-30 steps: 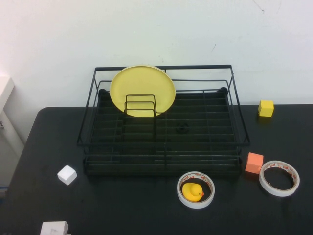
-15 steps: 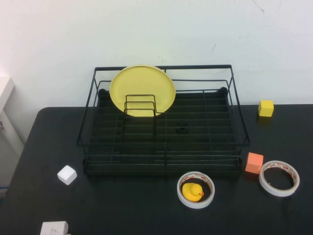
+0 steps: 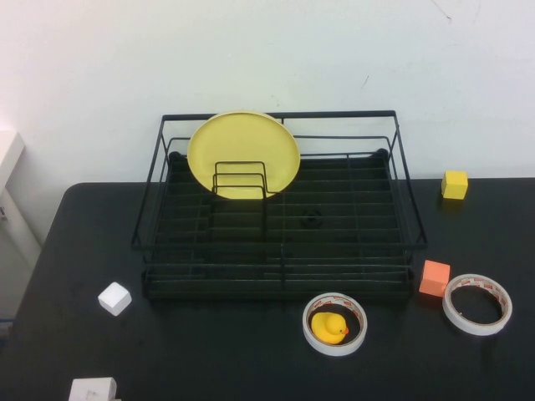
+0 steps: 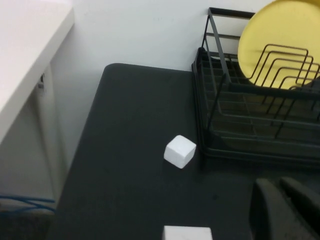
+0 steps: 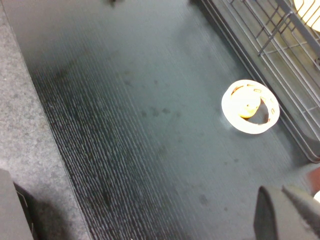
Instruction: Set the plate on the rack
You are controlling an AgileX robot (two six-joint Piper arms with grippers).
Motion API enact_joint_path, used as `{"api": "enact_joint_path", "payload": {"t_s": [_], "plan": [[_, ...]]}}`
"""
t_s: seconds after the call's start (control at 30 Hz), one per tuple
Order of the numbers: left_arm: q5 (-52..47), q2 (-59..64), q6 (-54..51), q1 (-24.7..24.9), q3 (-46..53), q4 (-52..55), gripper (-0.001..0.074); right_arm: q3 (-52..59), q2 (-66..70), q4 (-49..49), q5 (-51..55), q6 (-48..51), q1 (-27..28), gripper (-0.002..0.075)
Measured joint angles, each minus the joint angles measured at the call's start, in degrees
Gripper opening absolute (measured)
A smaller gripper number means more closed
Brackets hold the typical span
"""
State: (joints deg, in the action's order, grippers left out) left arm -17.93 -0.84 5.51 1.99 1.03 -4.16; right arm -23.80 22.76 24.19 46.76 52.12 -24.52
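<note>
The pale-yellow plate (image 3: 242, 154) stands upright in the back-left part of the black wire rack (image 3: 276, 115), leaning behind the slotted dividers. It also shows in the left wrist view (image 4: 280, 35), inside the rack (image 4: 220, 65). Neither arm shows in the high view. My left gripper (image 4: 278, 182) is shut and empty, high over the table in front of the rack's left end. My right gripper (image 5: 278, 190) is shut and empty, over the table to the front right of the rack (image 5: 260, 35).
A white cube (image 3: 114, 298) and a white block (image 3: 92, 390) lie at the front left. A tape roll holding a yellow duck (image 3: 334, 323) sits before the rack. An orange cube (image 3: 434, 278), another tape roll (image 3: 477, 303) and a yellow cube (image 3: 455, 185) lie at the right.
</note>
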Motion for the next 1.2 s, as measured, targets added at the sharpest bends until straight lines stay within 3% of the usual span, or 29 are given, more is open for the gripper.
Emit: {"api": "enact_joint_path", "payload": {"t_s": [0.23, 1.2], "plan": [[-0.1, 0.0, -4.0, -0.1, 0.0, -0.9, 0.0000, 0.0, 0.0, 0.0, 0.0, 0.0, 0.0, 0.0001], [-0.4, 0.0, -4.1, -0.1, -0.1, -2.3, 0.0000, 0.0, -0.9, 0.0, 0.0, 0.0, 0.0, 0.0001]]}}
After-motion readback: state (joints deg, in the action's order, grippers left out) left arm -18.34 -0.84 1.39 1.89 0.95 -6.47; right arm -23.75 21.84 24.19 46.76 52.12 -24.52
